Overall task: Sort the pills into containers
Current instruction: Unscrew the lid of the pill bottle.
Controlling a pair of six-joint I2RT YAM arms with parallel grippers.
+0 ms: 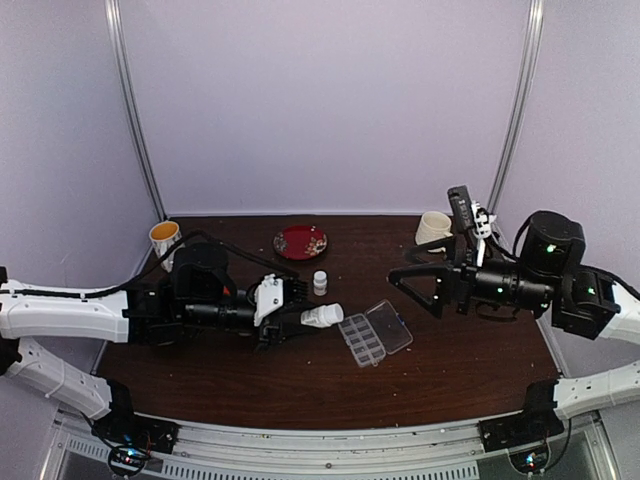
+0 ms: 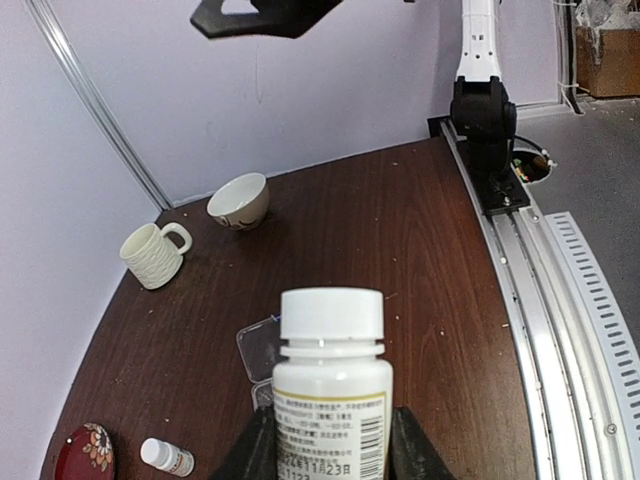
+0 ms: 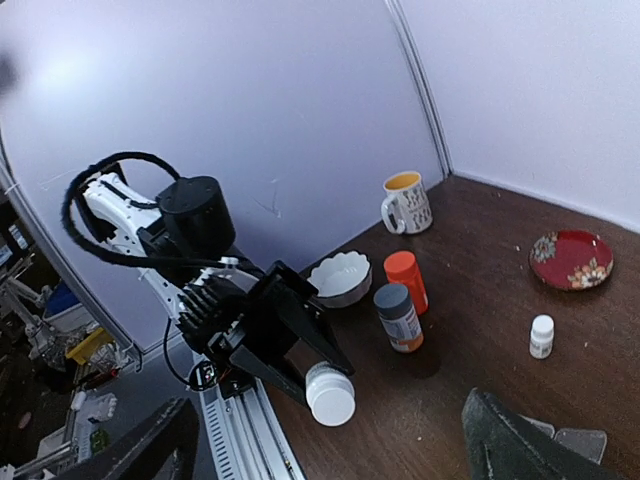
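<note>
My left gripper is clamped on a white bottle, held on its side with the cap pointing right. In the left wrist view my fingers press the labelled body from both sides. Behind the cap a small bottle stands upright on the table, and a red plate sits farther back. Just right of the cap the clear organizer box lies flat, its lid swung open to the right. Any pills in its cells are too small to make out. My right gripper hovers right of the box, jaws spread wide, holding nothing.
</note>
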